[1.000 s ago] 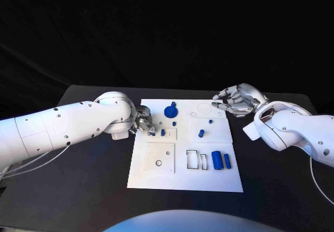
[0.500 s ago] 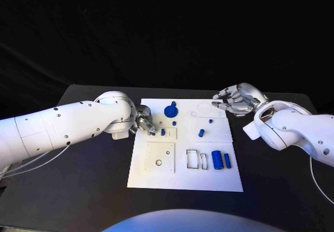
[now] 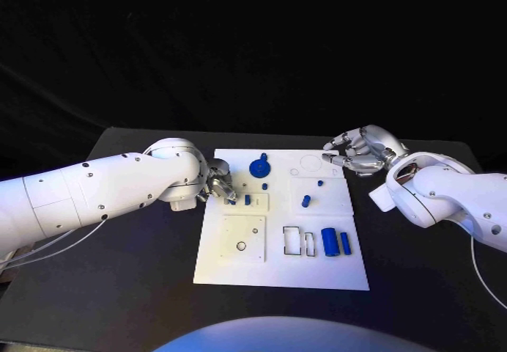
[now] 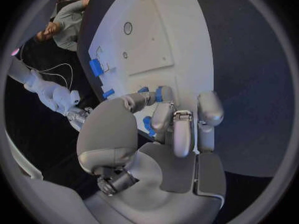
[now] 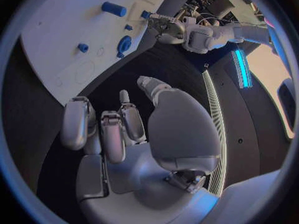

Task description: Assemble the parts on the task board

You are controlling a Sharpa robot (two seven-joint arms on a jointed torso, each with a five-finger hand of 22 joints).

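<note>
— Where do I have the left hand (image 3: pixel 217 185) against the task board (image 3: pixel 277 275)?

— At the board's left edge, fingers curled above it. In the left wrist view a small blue part (image 4: pixel 148 125) sits between the fingertips (image 4: pixel 163 94), so I read it as pinched.

— And the right hand (image 3: pixel 359 153)?

— Off the board's far right corner, above the table (image 3: pixel 116 293), fingers curled in, holding nothing. Two blue cylinders (image 3: pixel 335 242) lie near the board's right edge.
</note>
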